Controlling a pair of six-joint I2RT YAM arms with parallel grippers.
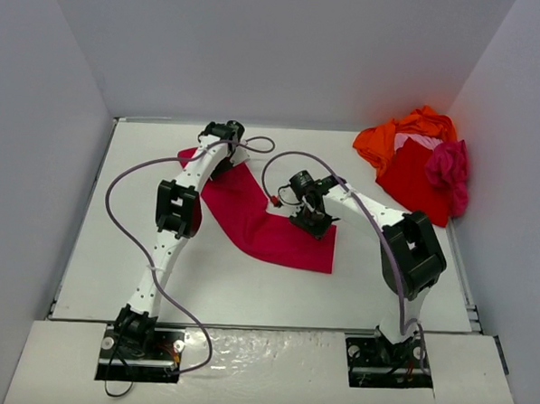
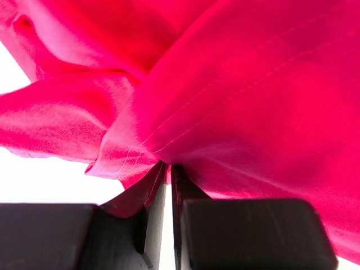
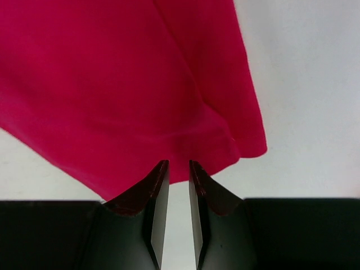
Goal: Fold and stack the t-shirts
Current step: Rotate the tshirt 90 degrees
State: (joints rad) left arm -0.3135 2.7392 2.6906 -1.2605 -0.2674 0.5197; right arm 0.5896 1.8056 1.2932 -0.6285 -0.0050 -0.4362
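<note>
Both ends of the crimson t-shirt, lying slantwise on the counter, are attended, probably to stretch it flat before folding. The left fingers pinch a bunched far corner. The right fingers stand narrowly apart at a hem edge, and I cannot tell if they hold it. The other t-shirts lie heaped far right.

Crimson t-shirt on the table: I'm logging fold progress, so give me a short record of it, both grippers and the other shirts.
shirt in work: crimson t-shirt, spread out between the arms
left gripper: shut on a bunched fold at its far end
right gripper: jaws narrowly apart at its hem; grip unclear
other shirts: orange, red, magenta, pink heap at far right of the table
folded stack: none in view
</note>
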